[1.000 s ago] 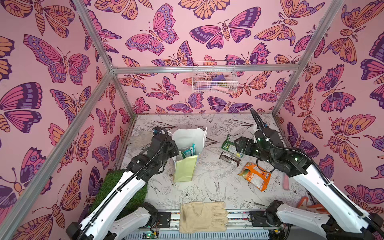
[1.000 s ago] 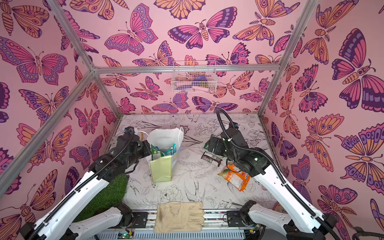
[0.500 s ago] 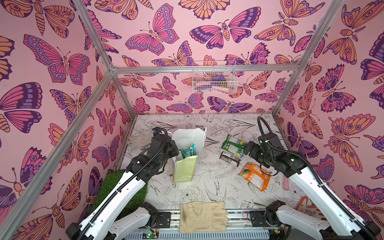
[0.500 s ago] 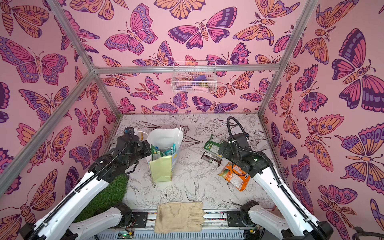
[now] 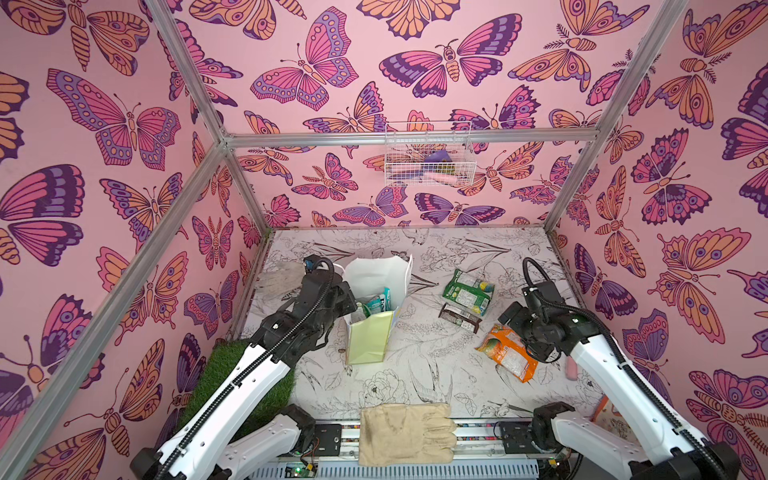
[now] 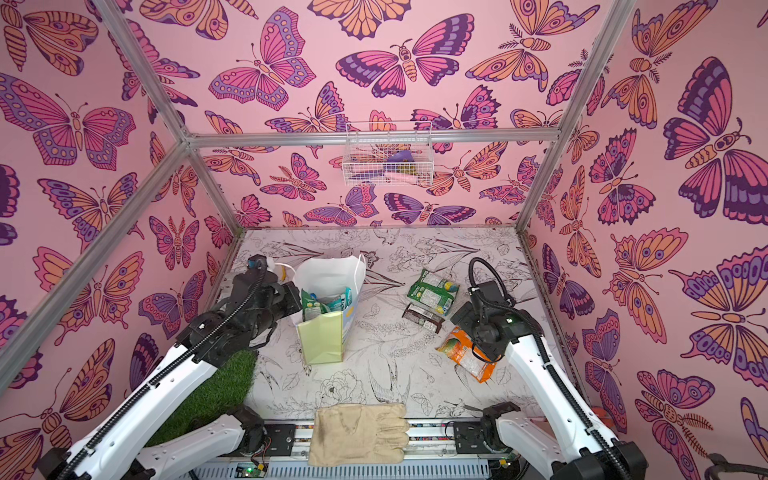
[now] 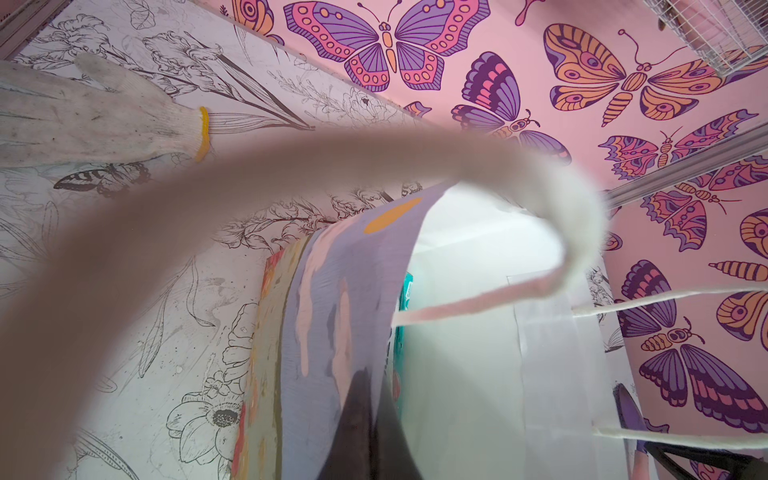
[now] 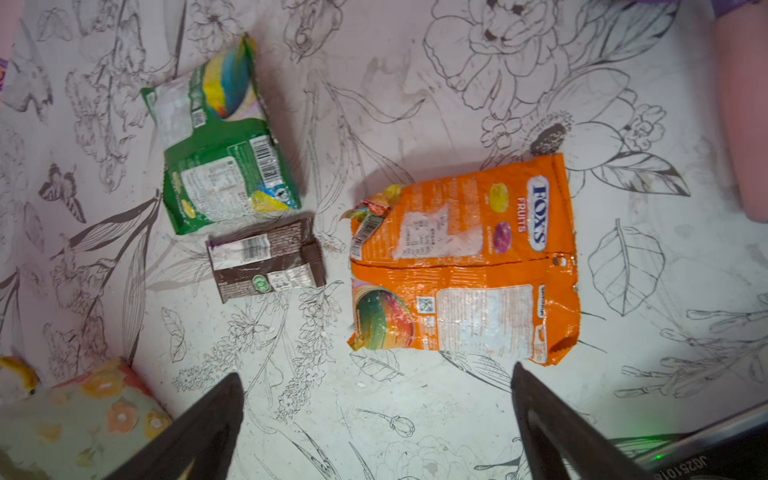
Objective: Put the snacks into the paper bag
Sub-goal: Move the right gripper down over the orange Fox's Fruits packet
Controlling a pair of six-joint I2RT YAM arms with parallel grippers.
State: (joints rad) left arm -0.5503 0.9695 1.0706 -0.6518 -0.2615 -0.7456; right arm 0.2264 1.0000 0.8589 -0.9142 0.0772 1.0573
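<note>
"While my left gripper (image 7: pixel 363 399) pinches the side of the paper bag (image 5: pixel 376 278), I get my right gripper (image 8: pixel 376 374) ready. Its fingers are wide open and hold nothing."

"What do you pick?"

"The orange packet (image 8: pixel 465 266). It lies flat on the table (image 8: pixel 374 104), just past the tips of my open fingers, more toward the finger far from the bag. The brown bar (image 8: pixel 266 259) and the green packet (image 8: pixel 224 145) lie further out, past the finger on the bag's side. Some teal packets (image 5: pixel 376 301) are in the bag already."

"How do you grab it well?"

"I think I should go straight down, one finger on each side, and close on the middle. It is flat and shiny, so it can slip. A pinch on a raised edge may work better. Then I lift it high over the bag's rim and let go inside."

"How do your arms sit?"

"My right arm is bent, with the wrist tipped down, so the fingers point at the table by the packet. My left arm reaches forward, low, beside the bag."
</note>
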